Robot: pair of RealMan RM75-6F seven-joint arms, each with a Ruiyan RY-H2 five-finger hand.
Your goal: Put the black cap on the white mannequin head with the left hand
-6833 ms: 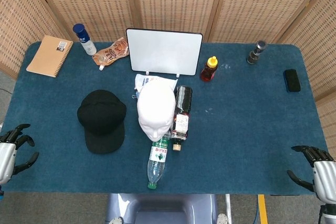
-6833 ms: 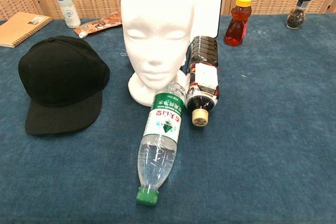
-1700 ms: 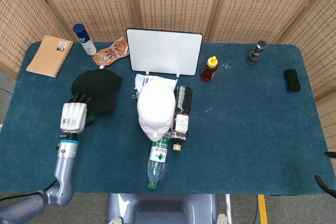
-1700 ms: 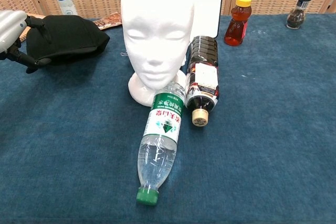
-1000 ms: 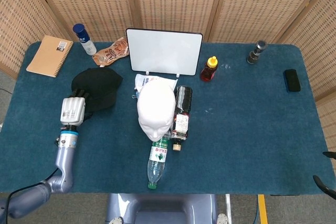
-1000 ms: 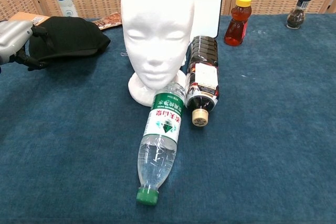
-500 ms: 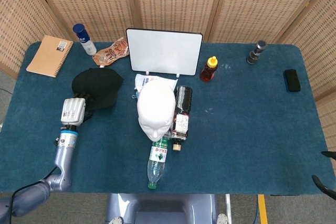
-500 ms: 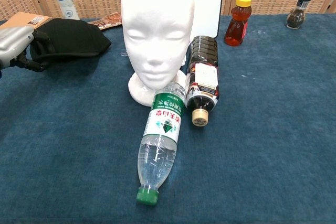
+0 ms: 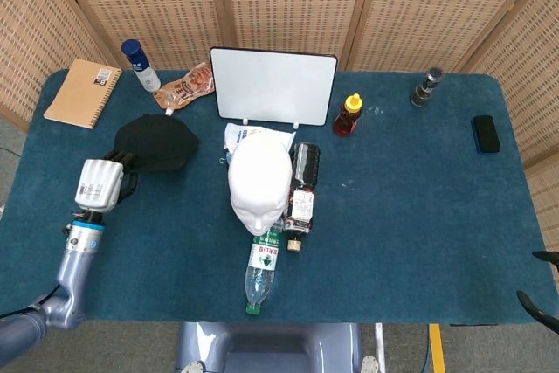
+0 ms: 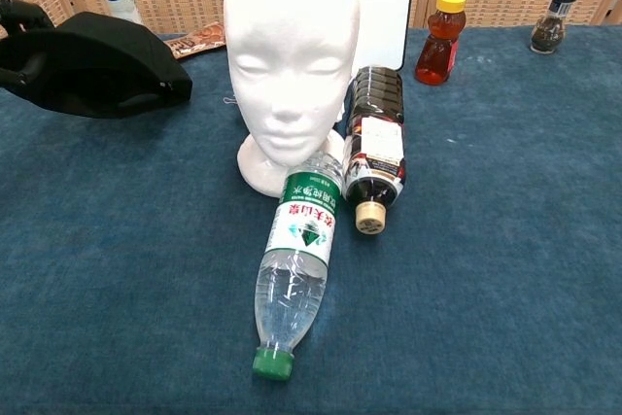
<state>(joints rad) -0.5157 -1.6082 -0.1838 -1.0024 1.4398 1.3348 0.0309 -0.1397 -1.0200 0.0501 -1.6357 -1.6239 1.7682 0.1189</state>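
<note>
Fingers (image 9: 122, 163) of my left hand (image 9: 98, 183) clamped the black cap (image 9: 155, 141) near the table's (image 9: 419, 216) left edge, beside the white mannequin head (image 9: 259, 183); my right hand was empty.

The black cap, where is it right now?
In the head view, the black cap is on the left side, held by the left robot hand, left of the white head.

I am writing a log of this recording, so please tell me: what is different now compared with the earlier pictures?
The left hand came in from the table edge, took hold of the black cap and lifted it off the table; it now holds it left of the white mannequin head. The head, bottles and whiteboard stayed put.
</note>
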